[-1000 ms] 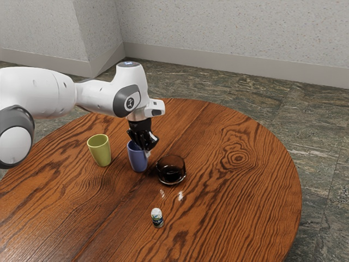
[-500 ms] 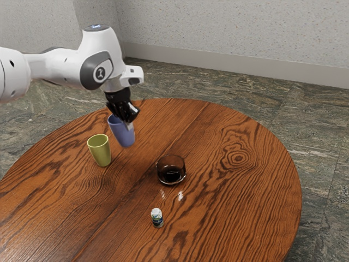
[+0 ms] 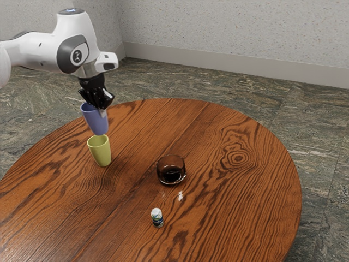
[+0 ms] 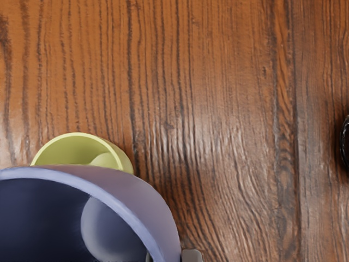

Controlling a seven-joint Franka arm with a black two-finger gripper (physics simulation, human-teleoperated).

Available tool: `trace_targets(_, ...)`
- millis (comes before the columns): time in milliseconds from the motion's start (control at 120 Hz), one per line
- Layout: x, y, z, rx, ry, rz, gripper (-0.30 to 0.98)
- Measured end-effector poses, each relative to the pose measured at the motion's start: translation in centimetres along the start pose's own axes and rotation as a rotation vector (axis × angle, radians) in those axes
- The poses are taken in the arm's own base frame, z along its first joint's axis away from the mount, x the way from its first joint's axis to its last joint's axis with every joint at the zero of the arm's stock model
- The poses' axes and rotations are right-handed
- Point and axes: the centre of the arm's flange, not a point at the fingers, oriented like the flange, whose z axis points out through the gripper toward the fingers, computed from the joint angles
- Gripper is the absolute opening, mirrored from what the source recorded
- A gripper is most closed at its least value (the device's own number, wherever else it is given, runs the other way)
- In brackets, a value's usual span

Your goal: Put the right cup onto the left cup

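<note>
My gripper [image 3: 102, 107] is shut on the rim wall of the blue cup [image 3: 95, 121], which hangs slightly tilted in the air. Directly beneath it in the exterior view, the green cup [image 3: 100, 152] stands upright on the table. In the wrist view the blue cup [image 4: 155, 210] is large and close, and it covers part of the green cup [image 4: 117, 154] below. The gripper [image 4: 170, 257] has its fingertips at the blue cup's wall, one on the inside and one on the outside.
A dark glass bowl [image 3: 171, 170] stands on the round wooden table [image 3: 218, 213], to the exterior view's right of the cups. A small white-capped bottle [image 3: 157, 218] stands nearer the exterior camera.
The blue cup has risen off the table in my gripper and travelled toward the exterior view's left, over the green cup. The green cup, bowl and bottle have stayed put.
</note>
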Motion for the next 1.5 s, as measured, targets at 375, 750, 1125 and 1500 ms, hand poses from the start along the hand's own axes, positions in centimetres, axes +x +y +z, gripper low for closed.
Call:
trace_targets(375, 0.2, -3.3, 2.8, 0.022, -0.042, -0.047, -0.08)
trace_targets(750, 1.6, -3.8, 6.2, 0.032, -0.074, -0.051, -0.09)
trace_targets(1125, 3.2, -3.7, 8.0, 0.038, -0.068, -0.050, -0.09)
trace_targets(1500, 3.2, -3.4, 11.5, 0.033, -0.115, -0.054, 0.11)
